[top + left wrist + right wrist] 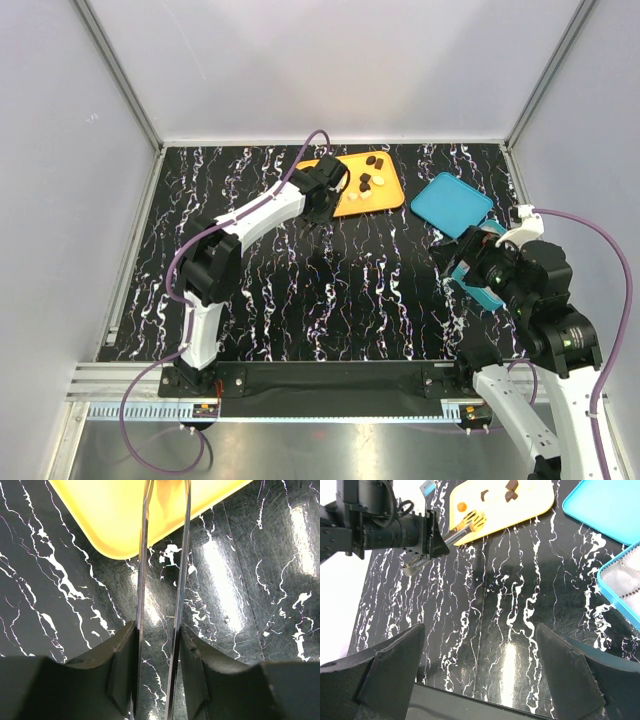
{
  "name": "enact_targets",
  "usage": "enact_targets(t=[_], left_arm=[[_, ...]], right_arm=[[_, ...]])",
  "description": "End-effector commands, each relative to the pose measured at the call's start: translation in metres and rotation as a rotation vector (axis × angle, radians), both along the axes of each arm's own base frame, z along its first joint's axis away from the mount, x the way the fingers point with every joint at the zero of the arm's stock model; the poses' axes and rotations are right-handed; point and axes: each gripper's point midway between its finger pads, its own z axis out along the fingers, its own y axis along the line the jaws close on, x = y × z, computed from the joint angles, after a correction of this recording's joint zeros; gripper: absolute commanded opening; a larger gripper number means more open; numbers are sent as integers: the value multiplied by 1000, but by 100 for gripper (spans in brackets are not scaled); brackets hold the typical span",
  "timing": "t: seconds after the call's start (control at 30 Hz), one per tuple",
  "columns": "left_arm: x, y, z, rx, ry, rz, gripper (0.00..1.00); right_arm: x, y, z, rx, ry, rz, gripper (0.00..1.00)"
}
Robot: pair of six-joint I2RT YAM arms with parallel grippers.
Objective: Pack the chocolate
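Across the far half of the black marbled table [350, 300] we note the orange tray [392, 196], lying flat. Just to its right, with a thin gap between, the teal lid [452, 203] lies flat. Nearer, toward the right edge, the teal box [482, 293] stands open, partly under the right arm. A pale crinkled lining [626, 575] shows inside; what else it holds we cannot tell.

Beside the box, the right gripper [480, 627] hangs over bare table, jaws spread wide, nothing between them.

At the tray's near-left part, the left gripper [473, 520] reaches in with long thin fingers, the gap narrow. Whether it grips anything we cannot tell.

On the tray lie the chocolate pieces [366, 182], dark ones farther back, cream ones nearer.
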Motion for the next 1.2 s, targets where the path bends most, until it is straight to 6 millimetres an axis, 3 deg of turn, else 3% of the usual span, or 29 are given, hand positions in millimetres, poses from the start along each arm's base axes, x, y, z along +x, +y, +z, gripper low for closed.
enact_targets(t=[0.0,0.3,0.5,0.77,0.93,1.1,1.17], left_arm=[[15,-4,27,-33,-73,-1,39],[8,-6,61,-84,-117,-17,35],[-15,-17,98,-174,-149,-62,33],[-66,-62,139,-365,-155,-206,33],[-102,-104,158,-493,-127,-316,32],[-130,-140,165,-548,-108,-410,32],[-140,-158,157,-556,-84,-448,32]], right_arm=[[-1,-3,24,-1,-70,-11,100],[-2,-5,38,-9,-89,-12,100],[-6,-3,50,13,-112,-8,100],[-10,-16,59,5,-145,-73,100],[-19,-30,83,40,-231,-147,100],[-32,-47,105,62,-336,-231,100],[-35,-57,111,64,-361,-283,100]])
